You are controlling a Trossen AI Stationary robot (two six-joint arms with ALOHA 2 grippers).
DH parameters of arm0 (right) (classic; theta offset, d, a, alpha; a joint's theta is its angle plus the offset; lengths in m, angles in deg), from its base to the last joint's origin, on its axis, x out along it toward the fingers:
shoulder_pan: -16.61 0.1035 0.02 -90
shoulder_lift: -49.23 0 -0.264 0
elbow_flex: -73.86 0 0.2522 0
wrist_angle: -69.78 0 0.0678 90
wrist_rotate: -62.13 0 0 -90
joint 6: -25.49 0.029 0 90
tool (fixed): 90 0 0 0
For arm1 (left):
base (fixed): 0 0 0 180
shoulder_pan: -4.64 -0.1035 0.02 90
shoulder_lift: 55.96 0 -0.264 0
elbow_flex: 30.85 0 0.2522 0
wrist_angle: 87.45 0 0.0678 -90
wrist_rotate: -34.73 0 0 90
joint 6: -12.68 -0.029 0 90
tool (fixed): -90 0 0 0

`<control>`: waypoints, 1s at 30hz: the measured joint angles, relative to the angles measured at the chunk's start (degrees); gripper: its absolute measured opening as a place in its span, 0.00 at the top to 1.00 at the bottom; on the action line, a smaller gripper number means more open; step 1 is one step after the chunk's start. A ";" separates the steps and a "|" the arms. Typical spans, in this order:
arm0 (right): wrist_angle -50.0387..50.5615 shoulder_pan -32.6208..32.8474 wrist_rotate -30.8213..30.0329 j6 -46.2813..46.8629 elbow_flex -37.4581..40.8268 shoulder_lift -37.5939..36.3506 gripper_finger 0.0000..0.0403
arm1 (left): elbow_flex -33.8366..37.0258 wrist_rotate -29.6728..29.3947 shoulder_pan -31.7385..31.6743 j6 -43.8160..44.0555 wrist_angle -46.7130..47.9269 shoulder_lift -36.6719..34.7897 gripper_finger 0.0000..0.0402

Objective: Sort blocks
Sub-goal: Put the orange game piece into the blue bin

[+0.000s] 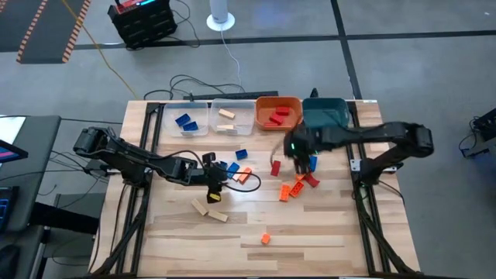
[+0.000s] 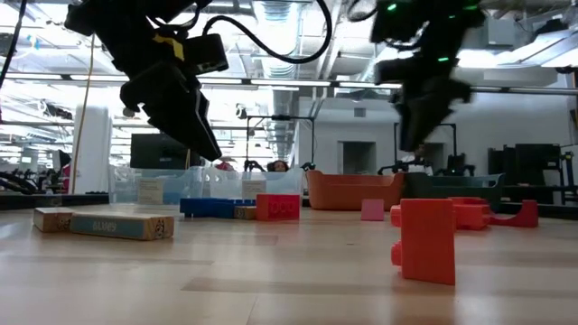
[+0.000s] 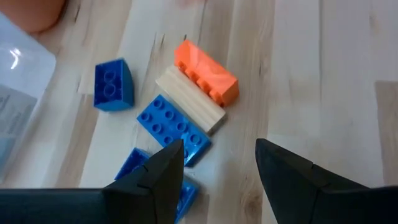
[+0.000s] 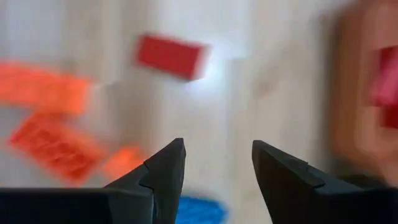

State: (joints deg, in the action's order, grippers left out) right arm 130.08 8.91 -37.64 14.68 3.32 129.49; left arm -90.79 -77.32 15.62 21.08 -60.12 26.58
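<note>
Above the middle of the table (image 1: pixel 325 232), my left gripper (image 3: pixel 219 163) hangs with its jaws apart and empty, over a tight cluster: a blue block (image 3: pixel 173 127) touching a tan block (image 3: pixel 189 107), with an orange block (image 3: pixel 206 71) pressed against that. My right gripper (image 4: pixel 217 163), also parted and holding nothing, hovers near the orange bin (image 1: pixel 277 113) over scattered red and orange pieces. Descending here, I judge a finger could wedge between neighbours and drag two colours together, or knock the tan one aside.
</note>
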 joint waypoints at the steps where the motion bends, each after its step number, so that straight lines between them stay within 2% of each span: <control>1: 0.03 1.92 0.05 1.42 1.12 -0.45 0.46 | 0.00 0.01 0.00 -0.46 -0.68 0.00 0.52; 6: 0.72 9.95 -0.01 6.44 3.07 1.36 0.46 | 0.00 0.16 -0.02 -1.99 -4.85 0.00 0.52; 10: 1.89 12.87 0.01 6.47 3.07 5.17 0.46 | 0.00 0.79 -0.02 -1.50 -5.68 -0.02 0.52; 17: 4.90 12.56 -0.21 1.61 3.09 10.24 0.46 | 0.00 5.50 0.35 1.41 -6.28 -0.02 0.52; 26: 4.34 11.25 -0.67 -3.23 3.09 10.98 0.46 | -0.09 5.43 1.04 1.72 -5.33 -0.11 0.52; 30: 3.99 10.92 -0.21 -3.23 3.09 10.98 0.48 | -2.02 4.53 3.66 0.65 -4.96 -4.08 0.52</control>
State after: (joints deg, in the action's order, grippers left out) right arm 134.08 19.82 -37.85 11.44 6.41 140.48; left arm -92.80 -72.80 19.28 21.73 -65.08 22.50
